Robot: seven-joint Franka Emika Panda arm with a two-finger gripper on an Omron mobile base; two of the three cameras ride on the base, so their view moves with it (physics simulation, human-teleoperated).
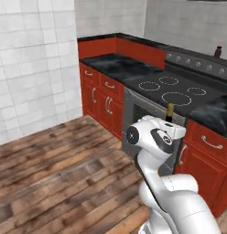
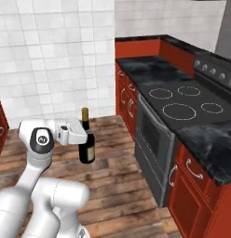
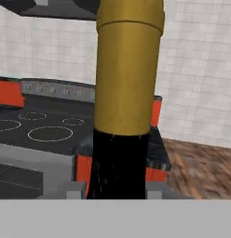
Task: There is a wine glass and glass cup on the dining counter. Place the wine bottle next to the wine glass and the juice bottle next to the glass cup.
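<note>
My gripper (image 2: 84, 135) is shut on the wine bottle (image 2: 86, 142), a slim near-black bottle with a gold top and a small yellowish label. I hold it upright in the air over the wooden floor, to the left of the oven. In the left base view its gold top (image 1: 170, 109) pokes up behind my arm. The hand view has the bottle's gold neck (image 3: 128, 69) close up, with the gripper (image 3: 115, 189) at its dark lower part. A small dark maroon bottle (image 1: 218, 51), seemingly the juice bottle, stands behind the stove. The wine glass, glass cup and dining counter are out of view.
A black cooktop (image 1: 172, 89) with an oven front (image 2: 152, 139) lies ahead. Red cabinets (image 1: 104, 98) under a black marble wall counter (image 1: 110, 64) flank it. White tiled walls (image 2: 57, 56) close the corner. Wooden floor (image 1: 56, 173) spreads to the left.
</note>
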